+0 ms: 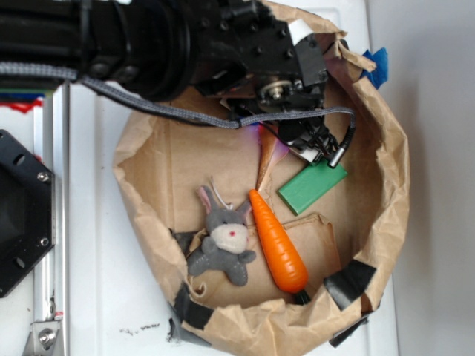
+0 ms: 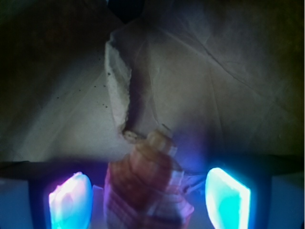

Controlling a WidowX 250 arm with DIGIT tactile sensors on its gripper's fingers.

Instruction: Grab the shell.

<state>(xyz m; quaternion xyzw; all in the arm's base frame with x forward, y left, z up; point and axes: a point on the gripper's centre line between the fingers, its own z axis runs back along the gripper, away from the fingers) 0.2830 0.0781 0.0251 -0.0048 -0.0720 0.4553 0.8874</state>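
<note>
Shell [image 2: 145, 191] lies between the open gripper's [image 2: 147, 198] lit fingers [image 2: 228, 199] on the bag [image 1: 386, 185] floor, seemingly positioned for closing.

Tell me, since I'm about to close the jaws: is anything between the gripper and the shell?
Nothing visible. In the wrist view the shell sits between the two glowing fingertips, jaws open on either side, only brown paper bag beyond it.

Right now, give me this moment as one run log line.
phase: reaching | gripper: open, fingers either side of shell | contact: unclear | shell lies in paper bag
</note>
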